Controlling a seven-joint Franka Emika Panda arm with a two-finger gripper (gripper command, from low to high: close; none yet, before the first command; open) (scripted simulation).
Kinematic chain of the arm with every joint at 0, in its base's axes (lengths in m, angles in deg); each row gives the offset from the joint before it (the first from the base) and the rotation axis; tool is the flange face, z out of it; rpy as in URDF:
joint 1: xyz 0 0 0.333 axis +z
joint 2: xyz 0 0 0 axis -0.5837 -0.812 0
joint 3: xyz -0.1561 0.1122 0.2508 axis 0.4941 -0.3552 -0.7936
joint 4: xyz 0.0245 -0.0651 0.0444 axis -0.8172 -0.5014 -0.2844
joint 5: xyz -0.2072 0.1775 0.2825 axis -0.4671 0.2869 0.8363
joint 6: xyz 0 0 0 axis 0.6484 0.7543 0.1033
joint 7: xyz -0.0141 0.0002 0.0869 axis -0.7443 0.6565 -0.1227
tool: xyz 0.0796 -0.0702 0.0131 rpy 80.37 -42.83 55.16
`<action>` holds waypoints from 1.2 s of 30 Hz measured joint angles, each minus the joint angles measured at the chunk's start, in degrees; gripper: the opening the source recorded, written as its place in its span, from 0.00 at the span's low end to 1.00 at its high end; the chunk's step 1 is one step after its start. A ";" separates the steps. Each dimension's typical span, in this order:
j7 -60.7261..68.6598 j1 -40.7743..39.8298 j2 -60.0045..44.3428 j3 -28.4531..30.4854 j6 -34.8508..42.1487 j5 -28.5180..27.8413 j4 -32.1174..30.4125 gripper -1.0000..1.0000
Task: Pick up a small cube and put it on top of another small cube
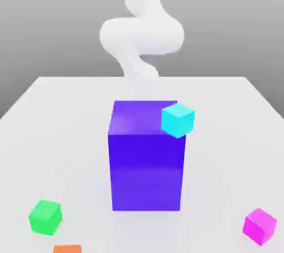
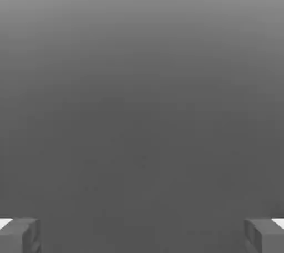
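Gripper (image 2: 142, 235) fingers (image 2: 19, 235) sit wide apart at the two edges of the hand view, with nothing between them and only plain grey ahead. In the exterior view the white arm (image 1: 141, 35) rises behind the purple block (image 1: 146, 157), well above the table (image 1: 66, 113).

Taking the block as landmark: the pink cube (image 1: 259, 226) lies on the table near the block's front, off to the exterior view's right and well apart from it. A green cube (image 1: 45, 216) lies off the block's front on the exterior view's left, an orange cube (image 1: 67, 249) just beside that, nearer the camera. A cyan cube (image 1: 178, 120) sits by the block's top corner on the right; whether it rests on the block or behind it I cannot tell.

The step in hand looks like the reach for the pink cube. To do it well, I would swing clear of the tall block, come down straight over the cube with the wide fingers squared to two opposite faces, and close only once they straddle its middle
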 joint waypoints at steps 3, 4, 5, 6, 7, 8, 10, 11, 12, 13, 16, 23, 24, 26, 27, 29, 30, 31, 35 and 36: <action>-0.13 0.49 -6.53 -2.30 -2.06 -1.24 -0.24 0.50; -0.20 0.67 -8.62 -3.03 -2.72 -1.67 -0.32 0.50; -0.28 0.87 -10.70 -3.75 -3.37 -2.12 -0.39 0.50; -0.37 1.06 -12.78 -4.46 -4.03 -2.57 -0.47 0.50; -0.47 1.28 -14.86 -5.16 -4.68 -3.04 -0.55 0.50; -0.57 1.47 -16.93 -5.88 -5.33 -3.51 -0.62 0.50; -0.83 1.98 -21.08 -7.20 -6.63 -4.52 -0.77 0.50; -0.97 2.24 -23.16 -7.86 -7.28 -5.04 -0.85 0.50; -1.11 2.52 -25.24 -8.50 -7.93 -5.56 -0.92 0.50; -1.26 2.79 -27.32 -9.14 -8.58 -6.09 -1.00 0.50; -1.70 3.88 -33.58 -10.78 -10.51 -7.69 -1.22 0.50; -2.26 8.35 -48.07 -12.96 -15.09 -10.76 -1.76 0.50; -2.21 8.81 -50.11 -13.26 -15.76 -11.01 -1.84 0.50; -2.01 9.86 -54.17 -13.94 -17.13 -11.38 -2.01 0.50; -1.87 10.39 -56.19 -14.34 -17.82 -11.50 -2.11 0.50; -2.00 11.49 -60.25 -14.59 -19.60 -12.16 -2.02 0.50; -2.48 12.27 -62.31 -13.90 -20.95 -12.89 -1.68 0.50; -3.13 13.10 -64.39 -13.00 -22.42 -13.78 -1.26 0.50; -4.75 15.58 -69.65 -10.13 -26.36 -16.01 -0.07 0.00; -4.75 15.57 -69.65 -10.13 -26.36 -16.02 -0.07 0.00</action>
